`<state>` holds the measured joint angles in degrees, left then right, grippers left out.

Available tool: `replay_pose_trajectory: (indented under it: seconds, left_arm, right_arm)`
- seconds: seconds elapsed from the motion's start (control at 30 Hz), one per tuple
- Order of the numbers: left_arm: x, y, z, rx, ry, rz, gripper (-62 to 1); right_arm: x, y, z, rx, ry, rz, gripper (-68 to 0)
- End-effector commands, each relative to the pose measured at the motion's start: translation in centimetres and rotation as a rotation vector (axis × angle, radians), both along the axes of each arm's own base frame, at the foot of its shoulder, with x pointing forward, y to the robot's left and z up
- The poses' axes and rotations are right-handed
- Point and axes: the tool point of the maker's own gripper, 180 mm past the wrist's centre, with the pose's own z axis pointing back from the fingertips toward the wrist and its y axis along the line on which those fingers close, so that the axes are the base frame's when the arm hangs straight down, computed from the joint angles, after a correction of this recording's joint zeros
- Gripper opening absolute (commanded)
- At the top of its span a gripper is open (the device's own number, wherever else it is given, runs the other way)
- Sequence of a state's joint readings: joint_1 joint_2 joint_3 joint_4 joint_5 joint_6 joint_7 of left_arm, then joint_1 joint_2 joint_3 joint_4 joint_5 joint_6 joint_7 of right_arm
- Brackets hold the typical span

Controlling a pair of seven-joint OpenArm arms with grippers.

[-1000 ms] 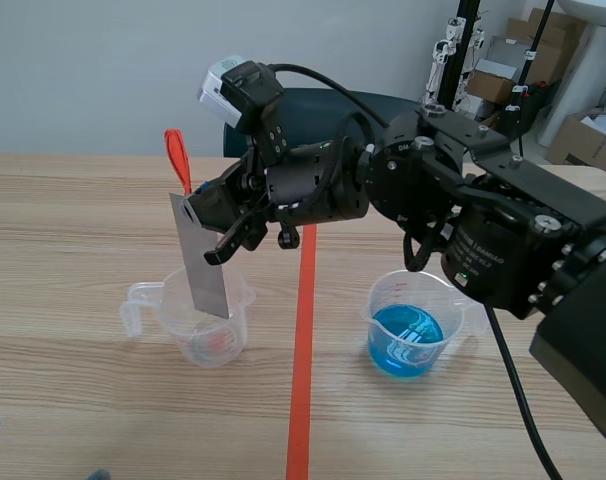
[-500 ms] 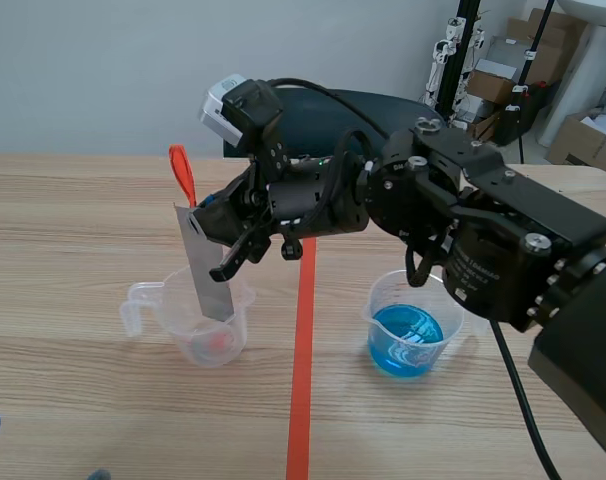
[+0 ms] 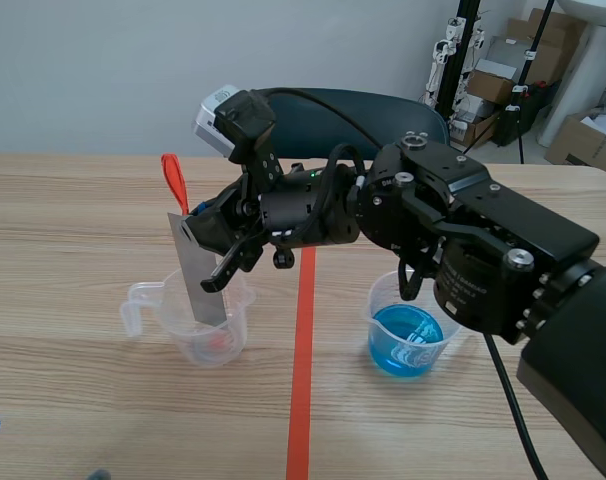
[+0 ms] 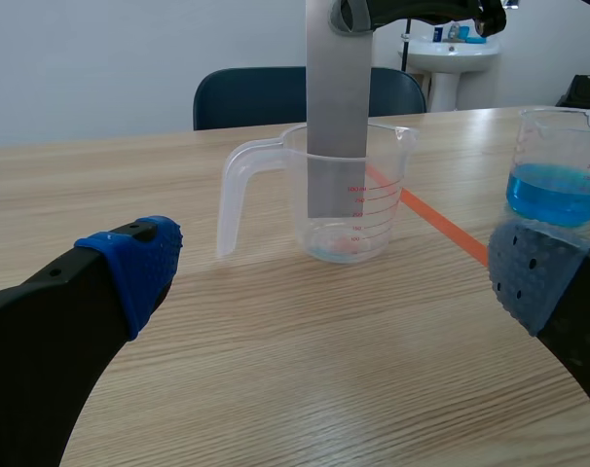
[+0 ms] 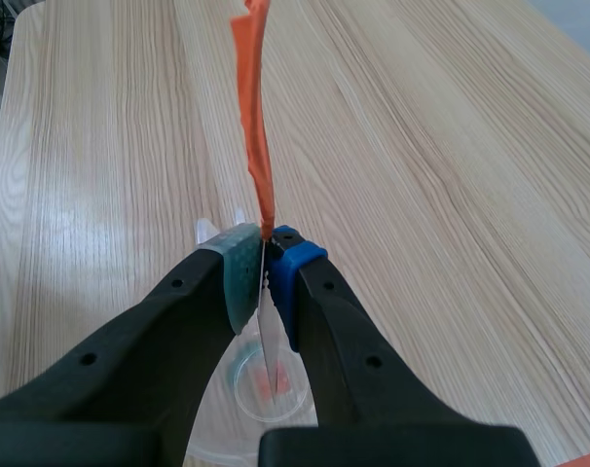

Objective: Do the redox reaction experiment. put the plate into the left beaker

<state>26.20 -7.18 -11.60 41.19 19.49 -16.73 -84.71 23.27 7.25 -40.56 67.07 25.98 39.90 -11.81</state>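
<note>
**A:** What is sitting nearest to the robot?

**B:** The left gripper (image 4: 334,277) is hovering low over the table (image 4: 276,389). Its two fingers are standing wide apart, with nothing between them. Bare wood is lying ahead of it, up to the left beaker (image 4: 358,233).

**A:** How is that beaker standing?

**B:** It is standing upright, and its handle (image 4: 239,195) is pointing away from the tape line (image 4: 441,219). The right beaker (image 4: 558,175), with blue liquid in it, is sitting on the other side of the line, well apart.

**A:** And where is the plate?

**B:** The plate (image 4: 336,88) is hanging almost upright, only a little tilted. The right gripper (image 5: 266,268) is clamping its pads on the upper end. The lower edge is sitting inside the left beaker, below the rim and above the bottom. Free room is showing on both sides of it, a little more toward the spout. I cannot tell if it is touching the far wall.

**A:** Is anything showing above the grip?

**B:** An orange-red strip (image 5: 256,117) is sticking up from the top of the plate. The right arm (image 3: 463,230) is spanning the tape line, above the right beaker. Behind the far table edge a dark chair (image 3: 383,105) is standing.
</note>
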Motion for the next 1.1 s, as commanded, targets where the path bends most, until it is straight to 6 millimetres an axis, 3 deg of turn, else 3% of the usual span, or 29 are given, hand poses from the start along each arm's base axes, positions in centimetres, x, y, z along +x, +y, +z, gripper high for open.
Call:
replay_pose_trajectory:
  seconds: [0.0, 0.17, 0.6, 0.73, 0.93, 1.07]
  left_arm:
    - [-0.24, 0.38, 0.51, -0.003, -0.017, -0.003, 1.4]
    - [-0.24, 0.38, 0.51, -0.003, -0.017, -0.003, 1.4]
    - [-0.24, 0.38, 0.51, -0.003, -0.017, -0.003, 1.4]
    - [-0.24, 0.38, 0.51, -0.003, -0.017, -0.003, 1.4]
    - [-0.24, 0.38, 0.51, -0.003, -0.017, -0.003, 1.4]
    - [-0.24, 0.38, 0.51, -0.003, -0.017, -0.003, 1.4]
  right_arm:
    - [0.54, 0.61, 1.34, 0.031, -0.029, 0.004, -66.9]
    - [0.55, 0.76, 0.46, 0.02, -0.011, 0.0, -66.9]
    - [0.6, 0.85, 1.0, 0.053, -0.02, 0.0, -65.3]
    - [0.61, 0.82, 0.98, 0.052, -0.02, -0.001, -50.4]
    - [0.76, 0.7, 0.89, 0.048, -0.021, -0.01, -1.2]
    - [0.76, 0.7, 0.88, 0.047, -0.021, -0.01, 0.4]
